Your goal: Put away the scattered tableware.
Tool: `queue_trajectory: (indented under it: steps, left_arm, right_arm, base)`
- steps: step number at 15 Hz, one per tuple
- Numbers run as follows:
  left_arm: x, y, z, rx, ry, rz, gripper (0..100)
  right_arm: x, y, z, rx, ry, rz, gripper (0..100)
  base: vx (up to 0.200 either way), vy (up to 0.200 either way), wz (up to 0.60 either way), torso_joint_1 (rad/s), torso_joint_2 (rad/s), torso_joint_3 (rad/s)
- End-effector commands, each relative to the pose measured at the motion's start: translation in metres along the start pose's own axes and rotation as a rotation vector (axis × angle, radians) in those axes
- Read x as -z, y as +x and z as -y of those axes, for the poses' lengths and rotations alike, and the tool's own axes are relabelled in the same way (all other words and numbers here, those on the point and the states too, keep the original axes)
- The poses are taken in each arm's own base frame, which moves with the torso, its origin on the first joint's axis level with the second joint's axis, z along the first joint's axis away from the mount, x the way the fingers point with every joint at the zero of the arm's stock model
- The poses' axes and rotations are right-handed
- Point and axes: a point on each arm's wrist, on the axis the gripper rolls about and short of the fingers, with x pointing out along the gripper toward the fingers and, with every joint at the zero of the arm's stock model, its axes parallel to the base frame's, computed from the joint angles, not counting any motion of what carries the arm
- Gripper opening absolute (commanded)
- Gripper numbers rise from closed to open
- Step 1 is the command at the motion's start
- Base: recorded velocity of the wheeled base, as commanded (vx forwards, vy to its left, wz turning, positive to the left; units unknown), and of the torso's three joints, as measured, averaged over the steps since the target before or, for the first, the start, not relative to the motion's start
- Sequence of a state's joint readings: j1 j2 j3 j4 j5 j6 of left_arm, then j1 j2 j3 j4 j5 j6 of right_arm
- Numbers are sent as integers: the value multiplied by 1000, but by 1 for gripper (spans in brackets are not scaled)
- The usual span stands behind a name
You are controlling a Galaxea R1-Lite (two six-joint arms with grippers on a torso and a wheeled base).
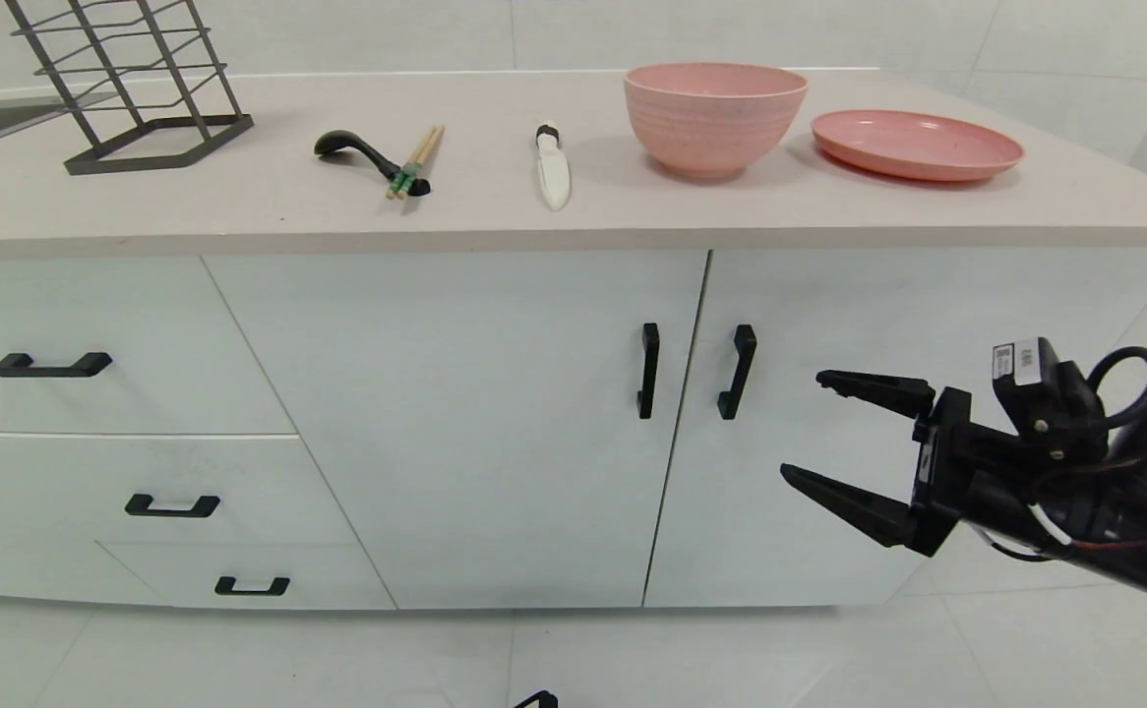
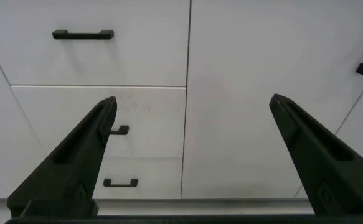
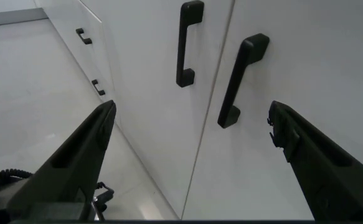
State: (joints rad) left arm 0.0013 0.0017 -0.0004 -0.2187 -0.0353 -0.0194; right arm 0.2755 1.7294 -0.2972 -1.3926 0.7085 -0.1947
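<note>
On tabletop, all tableware unstowed: pink bowl just beside pink plate, white knife near middle, chopsticks touching black spoon, wire rack at far left. Judged from layout, nothing put away yet; whole task left. Right hand spread wide, empty, low before door handles. Left hand likewise wide open, holding nothing, facing drawers. No legible writing on tableware or cabinet fronts.

Black hand, tapered fingers, looped cables
</note>
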Motion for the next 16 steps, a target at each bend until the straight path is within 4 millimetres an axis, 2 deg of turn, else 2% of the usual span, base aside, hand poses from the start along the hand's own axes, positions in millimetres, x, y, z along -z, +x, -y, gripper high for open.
queue_trajectory:
  steps: [1, 3, 5, 7, 11, 14, 16]
  left_arm:
    - [-6, -1, 1, 58, -3, 10, 100]
    - [-22, 0, 4, 165, -11, -2, 100]
    - [-44, 10, 4, 268, -6, -29, 100]
    - [-61, 19, 5, 377, 64, -23, 100]
    - [-65, 27, 9, 586, 80, -51, 100]
    - [-76, 55, 12, 648, 57, -108, 100]
    - [-83, 83, 17, 727, 58, -88, 100]
  right_arm:
    - [1, 13, -1, -35, 0, 7, 100]
    - [-2, 20, 0, -46, -12, 22, 100]
    - [-1, 22, 2, -44, -13, 24, 100]
    - [-5, 23, 3, -45, -28, 40, 100]
    - [0, 28, 7, -45, -24, 32, 100]
    - [8, 37, 14, -41, -20, 17, 100]
    - [13, 42, 17, -44, -16, 12, 100]
  base:
    - [0, 0, 0, 0, 0, 0]
    - [0, 0, 0, 0, 0, 0]
    - [0, 0, 0, 0, 0, 0]
    - [0, 0, 0, 0, 0, 0]
    - [0, 0, 0, 0, 0, 0]
    - [0, 0, 0, 0, 0, 0]
    - [0, 0, 0, 0, 0, 0]
